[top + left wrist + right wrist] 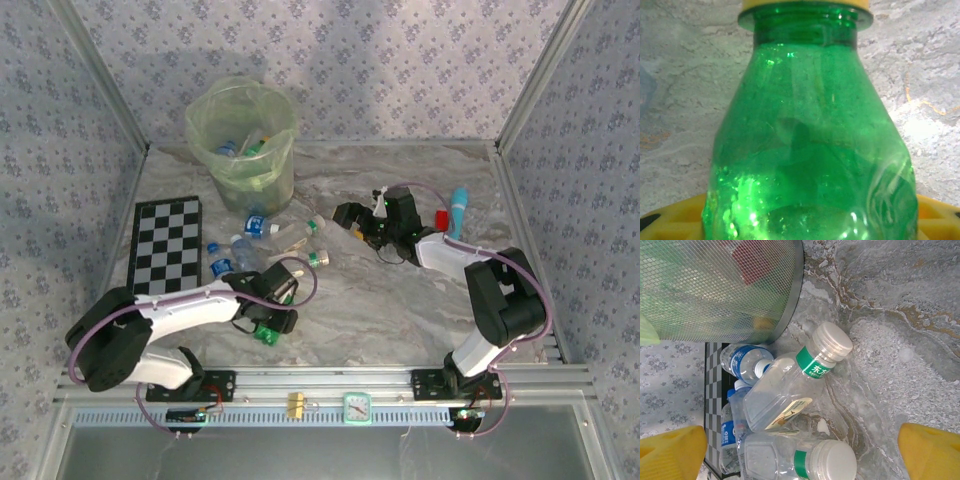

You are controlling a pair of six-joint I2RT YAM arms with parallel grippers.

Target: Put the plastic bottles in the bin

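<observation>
The left hand has the green plastic bottle with a yellow cap between its yellow fingers. They lie against both flanks of the lower body, and the wall there looks creased. I therefore judge the grip as made: narrow, and on the bottle. The bottle's long axis lies flat along the surface, crosswise to the down-pointing hand, so the fingers cross it at its widest part. In the top view the hand and bottle sit near the front of the grey marbled surface, left of centre.

The coming move turns on the way to the round mesh bin lined with a pale yellow-green plastic bag. It stands at the far edge, almost directly beyond the left hand and a little to the left, with several bottles already in it. Loose bottles lie between the two. The carry probably needs height first, then a reach away from the base, over them and over the rim.

The right hand is spread wide and holds nothing. It faces the clear bottles with white caps and green neck bands. Small blue-labelled bottles lie just beyond them, close to the bin's foot. The nearer clear bottle lies slantwise across the gap between the fingers, its cap to the upper right in the wrist view. The right arm is the nearer one to this cluster, and the left is already loaded.
</observation>
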